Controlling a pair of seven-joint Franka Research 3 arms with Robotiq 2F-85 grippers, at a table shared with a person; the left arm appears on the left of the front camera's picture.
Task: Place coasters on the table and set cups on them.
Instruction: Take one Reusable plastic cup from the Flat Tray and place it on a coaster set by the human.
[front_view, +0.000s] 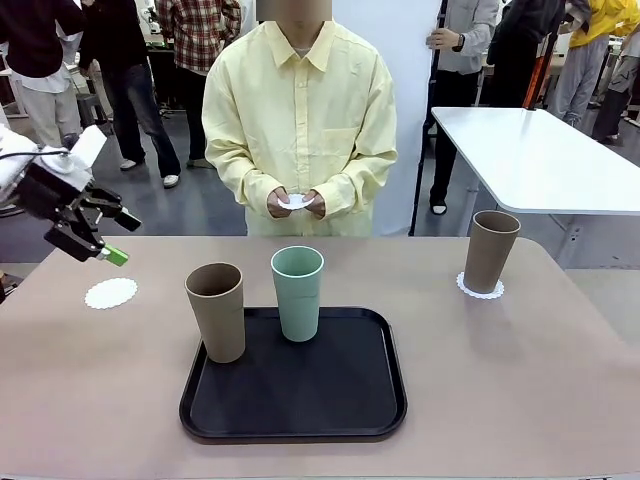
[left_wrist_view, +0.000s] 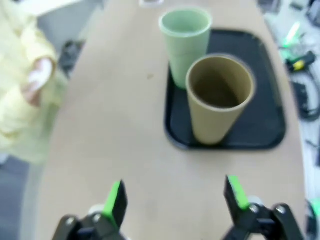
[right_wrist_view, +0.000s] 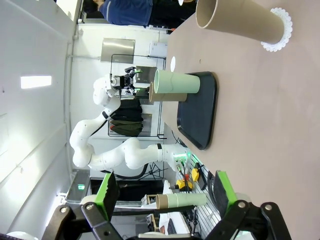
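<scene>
Black tray (front_view: 330, 395) holds one taupe cup (front_view: 216, 310) and the mint cup (front_view: 298, 292), both empty. Second taupe cup (front_view: 492, 250) sits on a coaster (front_view: 480, 289) at counter (front_view: 520, 380) right; bare coaster (front_view: 111, 293) at left. Left end effector (front_view: 122, 240) is wide open and empty, near it. Right end effector (right_wrist_view: 165, 192) is also wide and empty.

barely make out coaster (front_view: 297, 201) between person's hands (front_view: 279, 204); see only lacy rim of second coaster (front_view: 465, 289) under far taupe cup (front_view: 492, 250).

Taupe cup (front_view: 491, 250) on coaster (front_view: 464, 287) — right side
</scene>
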